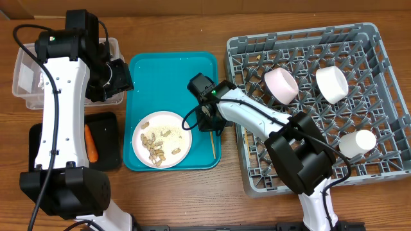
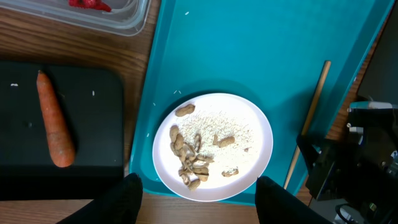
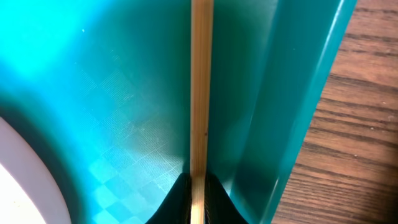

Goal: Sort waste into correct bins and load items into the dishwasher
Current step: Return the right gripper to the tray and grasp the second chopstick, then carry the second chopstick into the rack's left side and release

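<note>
A white plate (image 1: 162, 138) with tan peanut shells (image 1: 154, 146) sits on the teal tray (image 1: 167, 64). My right gripper (image 1: 210, 126) is shut on a thin wooden chopstick (image 1: 212, 145) lying along the tray's right edge; the right wrist view shows the fingers (image 3: 198, 200) pinching the chopstick (image 3: 201, 87). My left gripper (image 1: 122, 76) is open and empty above the tray's left edge; in its view the fingers (image 2: 199, 205) frame the plate (image 2: 249, 134). An orange carrot (image 1: 91, 142) lies in the black tray (image 1: 106, 128). A red wrapper (image 2: 90, 4) lies in the clear tub (image 1: 26, 80).
The grey dish rack (image 1: 385, 173) on the right holds a pink bowl (image 1: 281, 85), a white bowl (image 1: 331, 84) and a small white cup (image 1: 358, 142). The right arm reaches from the front across the rack's left side. Bare wood table lies in front of the tray.
</note>
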Motion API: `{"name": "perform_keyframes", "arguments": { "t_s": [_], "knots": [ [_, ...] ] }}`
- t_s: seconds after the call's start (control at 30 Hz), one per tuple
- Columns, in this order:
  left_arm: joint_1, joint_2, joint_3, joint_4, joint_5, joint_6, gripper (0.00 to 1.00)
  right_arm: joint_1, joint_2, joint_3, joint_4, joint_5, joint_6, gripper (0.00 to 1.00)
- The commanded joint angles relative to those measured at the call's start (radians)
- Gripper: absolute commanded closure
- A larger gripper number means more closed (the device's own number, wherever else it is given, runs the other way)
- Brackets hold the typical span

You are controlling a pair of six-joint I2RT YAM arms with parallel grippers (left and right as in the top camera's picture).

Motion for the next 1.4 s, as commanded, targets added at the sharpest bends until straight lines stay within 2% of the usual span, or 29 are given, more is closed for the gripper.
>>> {"name": "perform_keyframes", "arguments": {
  "t_s": [0.0,0.27,0.33,0.47,0.67,0.7,0.87,0.93,0.97,1.0,1.2,1.37],
  "knots": [
    [0.000,-0.004,-0.005,0.002,-0.003,0.012,0.39,-0.005,0.032,0.019,-0.034,0.005,0.003,0.95],
    [0.000,-0.004,-0.005,0.001,-0.003,0.012,0.39,-0.023,-0.185,0.178,-0.192,0.029,-0.064,0.96],
    [0.000,-0.004,-0.005,0.001,-0.003,0.012,0.39,-0.048,-0.272,0.184,-0.220,0.077,-0.085,0.96],
    [0.000,-0.004,-0.005,0.001,-0.002,0.012,0.39,-0.120,-0.321,0.184,-0.307,0.118,-0.125,0.96],
    [0.000,-0.004,-0.005,0.001,-0.002,0.011,0.39,-0.213,-0.319,0.111,-0.349,0.110,-0.197,0.96],
    [0.000,-0.004,-0.005,0.001,-0.002,0.011,0.39,-0.219,-0.319,0.083,-0.337,0.094,-0.235,0.96],
    [0.000,-0.004,-0.005,0.001,0.003,0.008,0.39,-0.220,-0.317,-0.035,-0.252,0.087,-0.243,0.95],
    [0.000,-0.004,-0.005,0.001,0.003,0.008,0.39,-0.220,-0.317,-0.071,-0.227,0.087,-0.243,0.92],
    [0.000,-0.004,-0.005,0.001,0.003,0.008,0.39,-0.220,-0.317,-0.079,-0.224,0.088,-0.243,0.81],
    [0.000,-0.004,-0.005,0.001,0.003,0.008,0.39,-0.220,-0.316,-0.080,-0.222,0.088,-0.243,0.75],
    [0.000,-0.004,-0.005,-0.001,0.005,0.008,0.39,-0.224,-0.332,-0.030,-0.245,0.088,-0.237,0.75],
    [-0.016,-0.004,-0.005,-0.003,0.005,0.002,0.39,-0.225,-0.479,0.033,-0.242,0.087,-0.208,0.73]
  ]
}}
